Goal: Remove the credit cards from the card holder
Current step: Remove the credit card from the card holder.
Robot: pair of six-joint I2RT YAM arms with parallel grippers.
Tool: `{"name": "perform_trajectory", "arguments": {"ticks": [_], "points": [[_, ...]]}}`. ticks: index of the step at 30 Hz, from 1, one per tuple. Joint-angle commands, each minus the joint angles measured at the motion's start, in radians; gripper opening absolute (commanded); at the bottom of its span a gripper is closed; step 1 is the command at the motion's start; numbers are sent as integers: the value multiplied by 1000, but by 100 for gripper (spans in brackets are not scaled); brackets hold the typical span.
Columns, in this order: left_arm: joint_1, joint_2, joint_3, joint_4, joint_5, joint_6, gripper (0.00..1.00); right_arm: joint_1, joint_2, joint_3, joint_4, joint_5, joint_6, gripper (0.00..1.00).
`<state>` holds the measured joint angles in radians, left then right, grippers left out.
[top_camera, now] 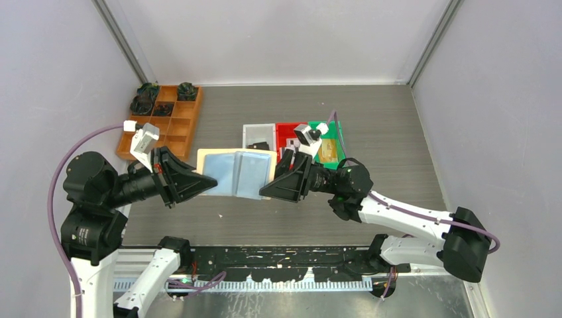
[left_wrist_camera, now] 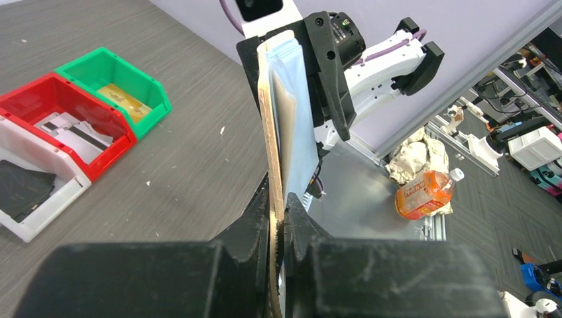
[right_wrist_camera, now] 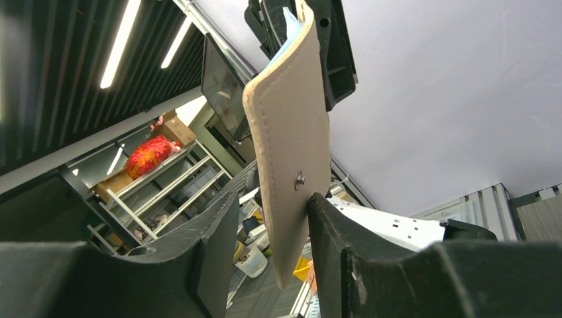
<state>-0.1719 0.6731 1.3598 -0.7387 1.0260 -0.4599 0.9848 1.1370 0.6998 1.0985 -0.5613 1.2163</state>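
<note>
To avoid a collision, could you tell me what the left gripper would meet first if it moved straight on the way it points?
The left gripper clamps the wallet, which stretches ahead of it; pushing on would likely drive that into the right gripper at its far end.

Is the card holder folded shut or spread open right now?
Spread open: the card holder shows both blue-grey pocket panels side by side from above, the left gripper pinching one edge.
</note>
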Motion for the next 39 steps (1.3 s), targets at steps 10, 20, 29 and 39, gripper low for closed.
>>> {"name": "perform_trajectory", "arguments": {"ticks": [10,20,29,39], "points": [[3,-3,2,35,-19,11,0,7,-72,-5,12,-18,-43,42],[3,13,4,15,-29,21,0,6,-117,26,-143,-22,-101,33],[3,-3,-3,-17,-26,41,0,6,-144,48,-203,-1,-124,25],[2,-3,-3,-25,-15,46,0,7,-131,53,-195,13,-123,18]]}}
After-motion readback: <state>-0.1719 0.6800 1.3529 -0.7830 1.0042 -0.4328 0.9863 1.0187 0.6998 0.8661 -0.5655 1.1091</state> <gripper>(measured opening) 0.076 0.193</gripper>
